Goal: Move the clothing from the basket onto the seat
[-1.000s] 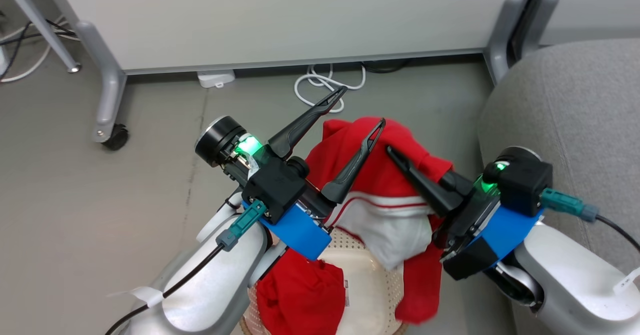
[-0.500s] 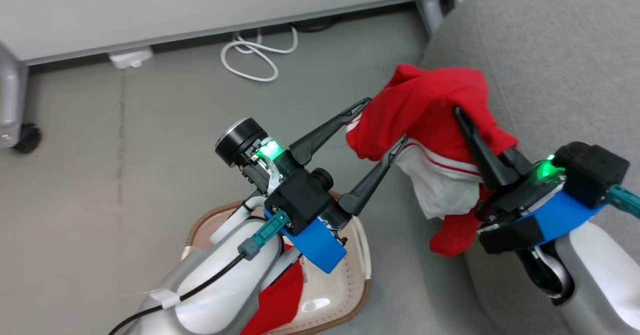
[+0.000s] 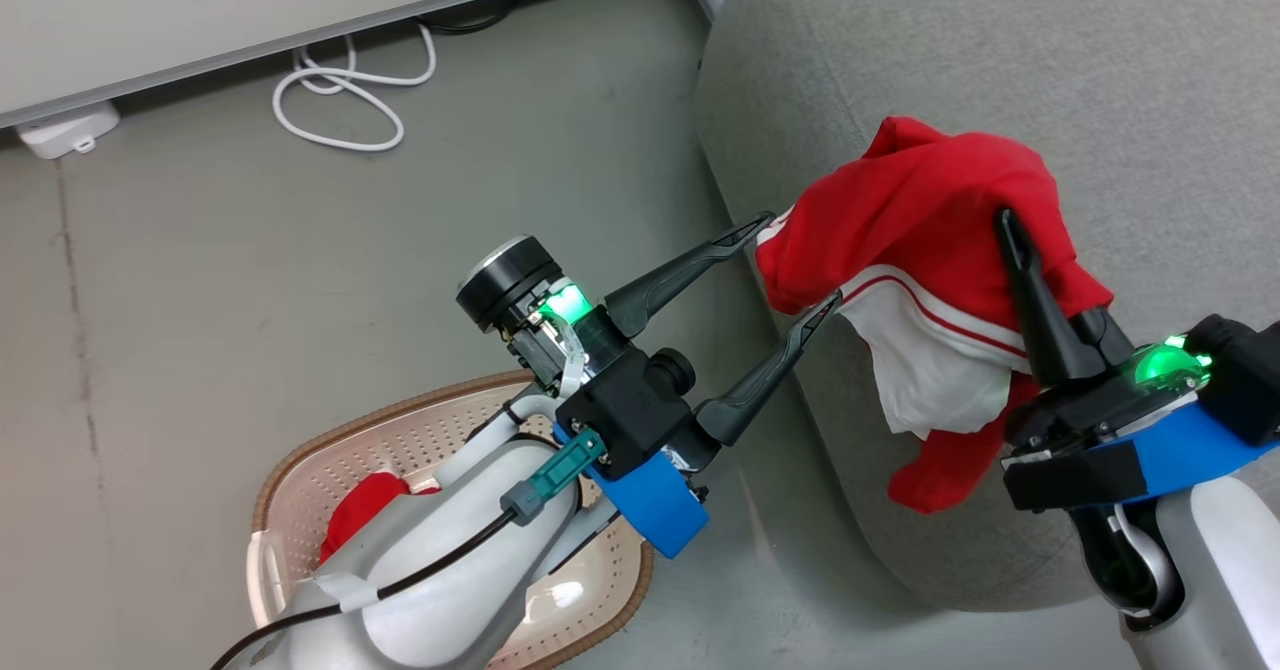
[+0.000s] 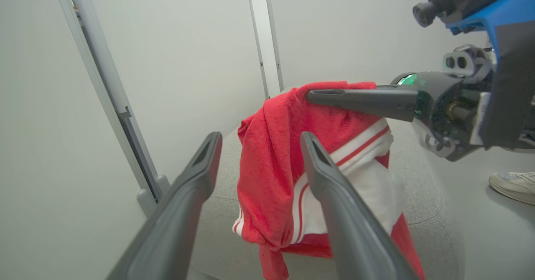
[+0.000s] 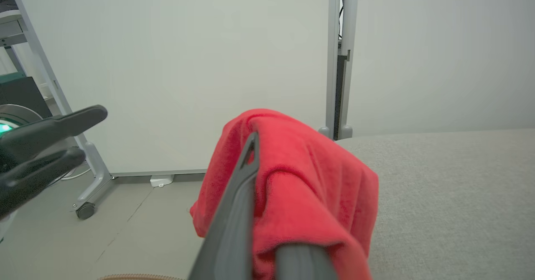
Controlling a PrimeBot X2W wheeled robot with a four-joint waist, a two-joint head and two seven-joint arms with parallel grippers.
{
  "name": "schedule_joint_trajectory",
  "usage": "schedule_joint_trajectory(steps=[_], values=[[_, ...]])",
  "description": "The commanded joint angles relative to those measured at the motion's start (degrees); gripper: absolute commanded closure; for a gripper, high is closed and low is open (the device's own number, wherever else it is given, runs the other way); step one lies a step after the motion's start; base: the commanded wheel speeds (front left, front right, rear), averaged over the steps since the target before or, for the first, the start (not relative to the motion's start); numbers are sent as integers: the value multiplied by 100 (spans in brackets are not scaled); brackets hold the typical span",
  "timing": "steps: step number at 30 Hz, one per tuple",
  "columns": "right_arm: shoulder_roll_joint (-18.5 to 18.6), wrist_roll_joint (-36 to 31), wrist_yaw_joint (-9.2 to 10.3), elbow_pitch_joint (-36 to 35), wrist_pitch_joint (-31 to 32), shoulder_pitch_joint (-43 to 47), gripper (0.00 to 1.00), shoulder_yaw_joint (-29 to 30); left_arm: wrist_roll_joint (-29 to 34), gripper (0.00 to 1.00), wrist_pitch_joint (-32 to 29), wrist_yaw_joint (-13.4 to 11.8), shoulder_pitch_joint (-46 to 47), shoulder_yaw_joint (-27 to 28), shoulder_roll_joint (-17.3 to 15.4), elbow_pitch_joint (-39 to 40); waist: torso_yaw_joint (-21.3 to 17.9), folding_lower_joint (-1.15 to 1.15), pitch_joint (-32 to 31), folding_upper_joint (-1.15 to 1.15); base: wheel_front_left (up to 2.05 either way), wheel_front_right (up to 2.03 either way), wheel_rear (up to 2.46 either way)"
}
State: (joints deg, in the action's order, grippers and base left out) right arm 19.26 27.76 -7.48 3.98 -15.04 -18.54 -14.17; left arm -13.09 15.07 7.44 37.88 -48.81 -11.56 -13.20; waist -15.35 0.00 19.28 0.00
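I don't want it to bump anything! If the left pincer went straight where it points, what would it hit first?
The left pincer would likely meet the red garment held by the right pincer over the seat, though depth is unclear.

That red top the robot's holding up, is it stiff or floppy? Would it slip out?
Probably floppy: the red top drapes over the shut right gripper and hangs in folds. Likely light, since thin fingers alone carry it. Its fuzzy fabric seems unlikely to slip.
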Motion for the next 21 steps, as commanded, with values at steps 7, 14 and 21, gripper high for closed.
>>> schedule_joint_trajectory(steps=[7, 14, 21], values=[[-24, -279, -3, -229, -22, -532, 100, 495, 43, 0, 16, 3, 161, 139, -87, 56, -75, 0, 260, 0, 0, 0, 0], [396, -668, -2, -377, -21, -1773, 95, 1469, 181, 0, 16, 3, 478, 170, -162, 87, 104, 0, 950, 0, 0, 0, 0], [1163, -777, -2, 173, -19, -2852, 100, 2438, 269, 0, 16, 3, 944, 66, -159, 120, 347, 0, 1727, 0, 0, 0, 0]])
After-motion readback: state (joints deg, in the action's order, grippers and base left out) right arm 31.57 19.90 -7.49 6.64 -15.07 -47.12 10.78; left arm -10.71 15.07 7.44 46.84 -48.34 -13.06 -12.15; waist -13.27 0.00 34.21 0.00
